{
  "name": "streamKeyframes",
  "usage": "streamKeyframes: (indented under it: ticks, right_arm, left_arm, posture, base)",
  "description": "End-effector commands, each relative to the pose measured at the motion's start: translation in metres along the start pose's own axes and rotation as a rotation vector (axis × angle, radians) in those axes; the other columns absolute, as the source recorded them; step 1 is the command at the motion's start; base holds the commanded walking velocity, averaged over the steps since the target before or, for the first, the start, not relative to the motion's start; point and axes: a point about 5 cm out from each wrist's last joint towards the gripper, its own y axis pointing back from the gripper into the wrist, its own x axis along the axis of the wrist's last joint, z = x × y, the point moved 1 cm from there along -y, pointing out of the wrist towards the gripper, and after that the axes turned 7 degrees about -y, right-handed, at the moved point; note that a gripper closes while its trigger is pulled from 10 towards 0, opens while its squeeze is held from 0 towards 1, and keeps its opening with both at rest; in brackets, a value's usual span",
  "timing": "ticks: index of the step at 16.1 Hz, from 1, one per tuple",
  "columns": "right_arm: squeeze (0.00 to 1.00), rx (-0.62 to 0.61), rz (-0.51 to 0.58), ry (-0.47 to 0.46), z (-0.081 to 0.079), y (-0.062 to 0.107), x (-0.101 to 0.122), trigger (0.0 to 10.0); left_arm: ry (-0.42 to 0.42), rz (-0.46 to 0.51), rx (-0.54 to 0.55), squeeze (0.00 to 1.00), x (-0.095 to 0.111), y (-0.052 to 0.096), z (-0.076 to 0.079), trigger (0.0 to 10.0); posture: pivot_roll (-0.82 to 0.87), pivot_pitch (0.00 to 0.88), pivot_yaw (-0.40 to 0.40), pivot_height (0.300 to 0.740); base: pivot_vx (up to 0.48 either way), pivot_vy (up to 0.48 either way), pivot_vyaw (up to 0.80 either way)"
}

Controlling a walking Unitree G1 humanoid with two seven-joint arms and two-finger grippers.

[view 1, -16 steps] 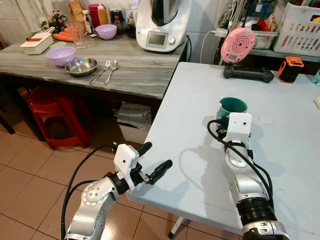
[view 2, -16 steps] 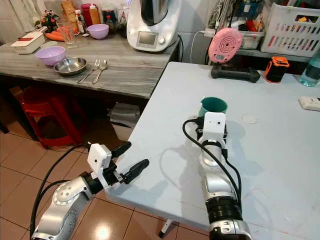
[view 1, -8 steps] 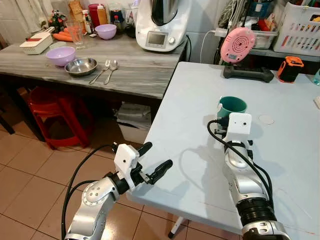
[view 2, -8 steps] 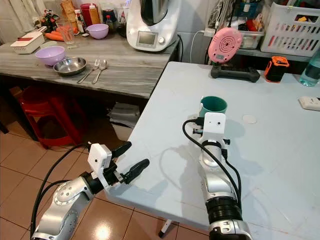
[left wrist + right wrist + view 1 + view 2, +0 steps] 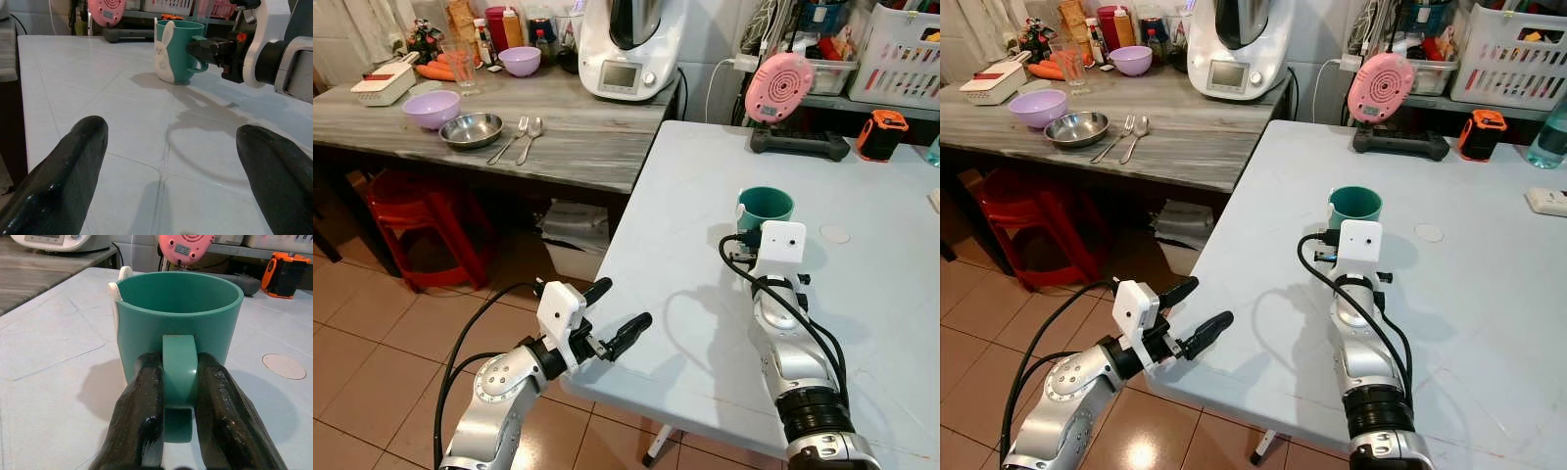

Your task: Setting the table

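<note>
step: placing mug | right end effector (image 5: 178, 382) clenched on teal mug (image 5: 765, 209) handle, mug on white bench (image 5: 685, 255) at 12 o'clock of wrist | left end effector (image 5: 612, 315) released, idle at bench's 7 o'clock edge | next: probably let go, back off

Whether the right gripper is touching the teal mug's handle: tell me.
Touching. In the right wrist view the right gripper has its two black jaws pressed against both sides of the handle of the teal ceramic mug, with no gap.
</note>
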Motion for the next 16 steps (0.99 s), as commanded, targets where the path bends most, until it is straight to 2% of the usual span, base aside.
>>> streamKeyframes:
  ticks: [1,2,3,4,5,6,7,8,10,11,12,13,16]
  right_arm:
    - [0.00,0.018,0.017,-0.021,-0.004,-0.002,0.005,0.0]
    - [0.00,0.033,0.033,-0.037,-0.005,-0.002,0.009,0.0]
    - [0.00,0.048,0.039,-0.045,-0.006,-0.001,0.011,0.8]
    - [0.00,0.051,0.045,-0.064,-0.005,0.001,0.013,10.0]
    - [0.00,0.054,0.059,-0.082,-0.003,0.004,0.015,10.0]
    - [0.00,0.046,0.050,-0.080,0.004,0.010,0.014,10.0]
    - [0.00,0.046,0.050,-0.080,0.004,0.010,0.014,10.0]
    - [0.00,0.069,0.072,-0.045,0.006,0.017,0.014,10.0]
    - [0.00,0.161,0.130,-0.049,0.005,0.028,0.017,10.0]
    - [0.00,0.170,0.144,-0.045,0.006,0.031,0.017,10.0]
    - [0.00,0.150,0.126,-0.083,0.009,0.034,0.015,10.0]
    - [0.00,0.176,0.050,-0.193,0.008,0.039,0.010,10.0]
    - [0.00,0.182,0.091,-0.163,0.008,0.044,0.013,10.0]
  left_arm:
    - [-0.015,0.008,-0.005,0.00,0.004,-0.002,-0.001,10.0]
    - [-0.016,-0.005,0.038,0.00,0.003,-0.001,-0.005,10.0]
    - [-0.030,-0.011,0.088,0.00,0.003,0.000,-0.010,10.0]
    - [-0.058,-0.029,0.181,0.00,0.002,0.000,-0.020,10.0]
    - [-0.080,-0.049,0.263,0.00,0.002,0.001,-0.030,10.0]
    - [-0.070,-0.076,0.409,0.00,0.002,0.003,-0.050,10.0]
    - [-0.070,-0.076,0.409,0.00,0.002,0.003,-0.050,10.0]
    - [-0.050,-0.073,0.468,0.00,0.004,0.006,-0.059,10.0]
    - [-0.032,-0.065,0.514,0.00,0.004,0.008,-0.063,10.0]
    - [-0.022,-0.061,0.524,0.00,0.004,0.008,-0.064,10.0]
    - [-0.019,-0.061,0.536,0.00,0.004,0.007,-0.066,10.0]
    - [0.002,-0.062,0.556,0.00,0.003,0.006,-0.068,10.0]
    - [0.014,-0.063,0.561,0.00,0.002,0.005,-0.069,10.0]
  posture:
    - [-0.04,0.000,0.026,0.740]
    - [-0.04,0.000,0.026,0.740]
    - [-0.04,0.000,0.026,0.740]
    - [-0.04,0.000,0.026,0.740]
    - [-0.03,0.000,0.023,0.740]
    - [-0.03,0.000,0.022,0.740]
    - [-0.03,0.000,0.022,0.740]
    - [-0.03,0.000,0.021,0.740]
    - [-0.04,0.000,0.025,0.740]
    - [-0.04,0.000,0.025,0.740]
    - [-0.04,0.000,0.025,0.740]
    - [-0.04,0.000,0.025,0.740]
    - [-0.04,0.000,0.026,0.740]
  base:
    - [0.000,0.000,0.00]
    - [0.000,0.000,0.00]
    - [0.000,0.000,0.00]
    - [0.000,0.000,0.00]
    - [0.000,0.000,0.00]
    - [0.000,0.000,0.00]
    - [0.000,0.000,0.00]
    - [0.000,0.000,0.00]
    - [0.000,0.000,0.00]
    - [0.000,0.000,0.00]
    - [0.000,0.000,0.00]
    - [0.000,0.000,0.00]
    - [0.000,0.000,0.00]
